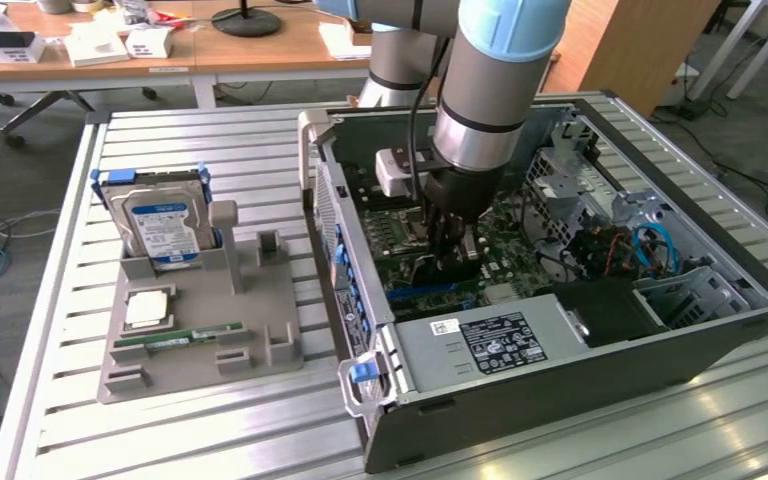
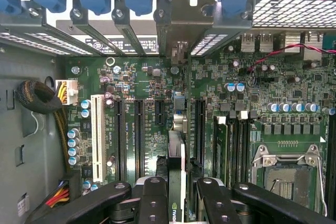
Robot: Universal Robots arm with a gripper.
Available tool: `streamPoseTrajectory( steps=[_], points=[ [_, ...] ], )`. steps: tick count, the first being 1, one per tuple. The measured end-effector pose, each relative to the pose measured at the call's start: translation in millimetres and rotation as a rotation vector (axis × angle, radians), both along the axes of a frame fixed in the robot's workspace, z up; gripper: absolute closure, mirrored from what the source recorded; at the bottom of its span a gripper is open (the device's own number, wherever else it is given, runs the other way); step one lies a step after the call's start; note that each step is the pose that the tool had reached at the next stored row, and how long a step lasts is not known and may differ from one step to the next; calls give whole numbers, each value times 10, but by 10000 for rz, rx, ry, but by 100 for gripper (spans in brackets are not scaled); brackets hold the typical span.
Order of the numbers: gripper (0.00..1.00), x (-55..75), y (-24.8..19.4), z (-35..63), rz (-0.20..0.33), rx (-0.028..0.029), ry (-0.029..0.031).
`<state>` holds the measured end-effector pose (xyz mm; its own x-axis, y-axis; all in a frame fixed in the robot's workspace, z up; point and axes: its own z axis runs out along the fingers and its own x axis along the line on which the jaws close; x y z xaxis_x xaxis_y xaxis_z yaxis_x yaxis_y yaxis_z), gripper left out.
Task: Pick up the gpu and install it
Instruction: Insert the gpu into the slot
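The end effector is clenched on the gpu, held edge-on inside the case just over the board's slots; a card edge off its slot could jam; the bracket might snag the rear frame.

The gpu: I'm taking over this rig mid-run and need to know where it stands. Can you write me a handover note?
Gripper: shut on the gpu, one finger on each face of the card.
Gpu: inside the open computer case, held edge-on and low over the motherboard, running parallel to the expansion slots.
Other parts: the hard drive and memory stick sit in the grey holder outside the case.
Done: card picked up and brought into the case.
Left: I cannot tell whether the card is seated in a slot, and it has not been released.
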<state>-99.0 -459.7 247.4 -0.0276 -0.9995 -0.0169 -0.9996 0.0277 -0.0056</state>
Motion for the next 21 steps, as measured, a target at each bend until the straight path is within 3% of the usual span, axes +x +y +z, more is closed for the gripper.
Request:
streamPoseTrajectory(
  steps=[21],
  points=[
    [74,-6,1,-25,18,-1,1]
  ],
)
